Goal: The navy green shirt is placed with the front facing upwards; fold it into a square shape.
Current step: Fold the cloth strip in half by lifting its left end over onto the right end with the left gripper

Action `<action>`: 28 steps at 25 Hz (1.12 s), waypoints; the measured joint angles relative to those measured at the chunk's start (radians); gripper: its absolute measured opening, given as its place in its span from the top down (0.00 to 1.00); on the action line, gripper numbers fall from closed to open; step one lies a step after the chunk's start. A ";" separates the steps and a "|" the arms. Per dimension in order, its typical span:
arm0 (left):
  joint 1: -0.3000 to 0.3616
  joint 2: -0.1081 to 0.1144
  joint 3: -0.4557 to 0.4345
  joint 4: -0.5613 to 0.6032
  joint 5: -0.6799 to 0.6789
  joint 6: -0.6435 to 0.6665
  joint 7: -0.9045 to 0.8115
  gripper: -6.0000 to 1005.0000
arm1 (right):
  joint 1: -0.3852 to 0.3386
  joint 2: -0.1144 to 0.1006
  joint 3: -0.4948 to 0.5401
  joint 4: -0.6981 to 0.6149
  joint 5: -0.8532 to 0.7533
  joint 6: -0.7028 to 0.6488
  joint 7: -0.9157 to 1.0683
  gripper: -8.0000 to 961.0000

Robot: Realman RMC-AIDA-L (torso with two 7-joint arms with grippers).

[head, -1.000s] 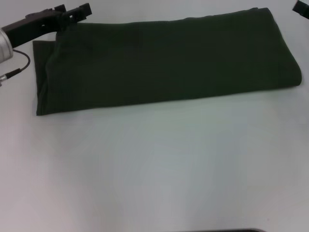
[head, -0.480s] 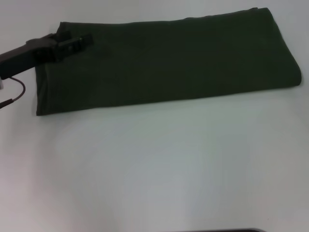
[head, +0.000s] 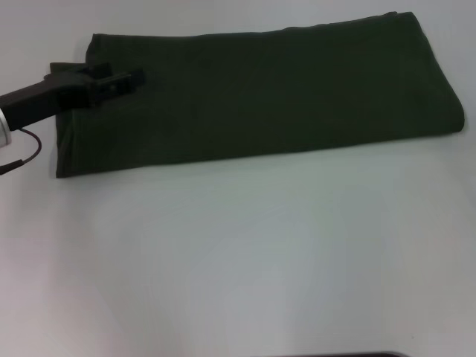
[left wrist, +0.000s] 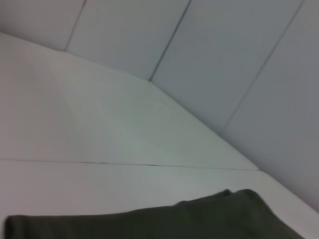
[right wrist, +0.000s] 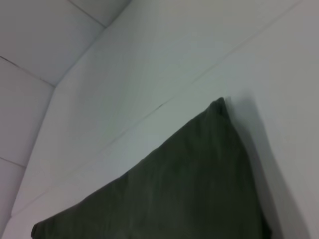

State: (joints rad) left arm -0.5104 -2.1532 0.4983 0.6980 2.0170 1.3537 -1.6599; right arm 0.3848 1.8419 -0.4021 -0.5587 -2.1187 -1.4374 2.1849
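Head view: navy green shirt already a long band on white table. Left gripper over its left end, cloth under fingertips; spread/pinch can't tell. Next: grab end, fold across w/ right arm's help maybe.

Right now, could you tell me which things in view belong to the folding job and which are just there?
Part of the job:
- navy green shirt, folded into a long band
- left hand, over the shirt's left end

Just there:
- white table
- wall panels behind it

The right hand is out of sight.
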 joint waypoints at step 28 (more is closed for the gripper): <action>-0.002 0.003 0.000 -0.003 0.002 -0.080 -0.010 0.11 | 0.083 0.095 -0.078 0.039 -0.075 0.231 -0.005 0.28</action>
State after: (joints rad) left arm -0.5125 -2.1506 0.4985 0.6950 2.0187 1.2734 -1.6698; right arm 0.4673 1.9372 -0.4803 -0.5197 -2.1936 -1.2067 2.1801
